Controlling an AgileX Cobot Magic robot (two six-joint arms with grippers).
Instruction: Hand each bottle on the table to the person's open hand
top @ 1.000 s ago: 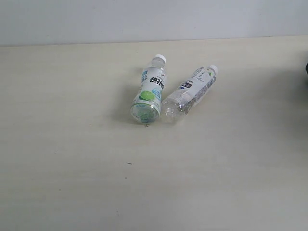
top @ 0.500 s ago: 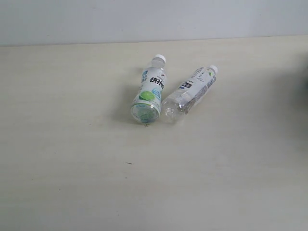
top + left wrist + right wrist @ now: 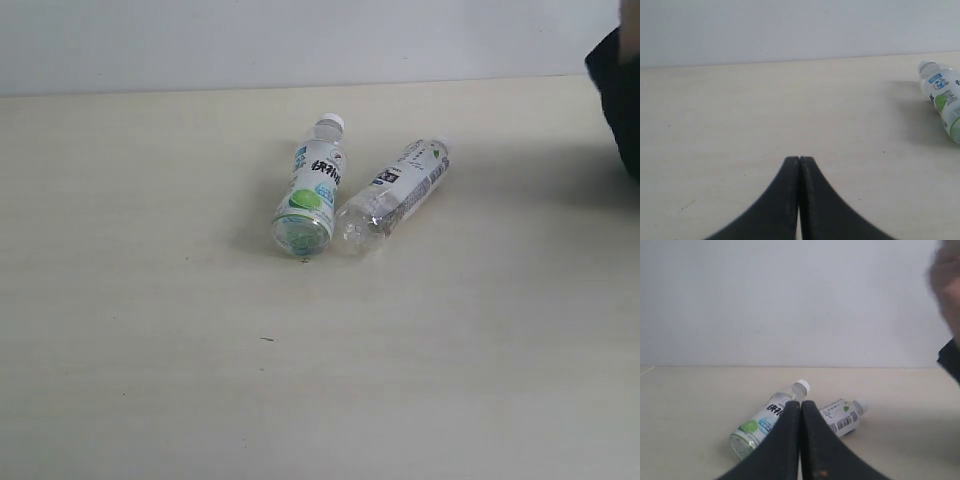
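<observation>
While the green bottle (image 3: 308,195) and white bottle (image 3: 396,192) lie side by side on the bench (image 3: 140,380), both jaws are pressed together and empty, as no grab has begun.

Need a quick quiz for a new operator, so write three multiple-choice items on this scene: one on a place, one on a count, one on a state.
1. In the exterior view, where does the clear plastic bottle with the white label lie relative to the clear plastic bottle with the green-and-white label?
A. To its left
B. To its right
C. Stacked on it

2. How many bottles lie on the pale cream flat table?
A. Two
B. Three
C. Four

3. How do the black left pincer and the black right pincer stand?
A. Both open
B. Both shut and empty
C. One shut on a bottle

Answers:
1 B: it lies on its side just right of the green-labelled one.
2 A: no view shows more than these two.
3 B: each wrist view shows the jaws pressed together with nothing between them.
</observation>
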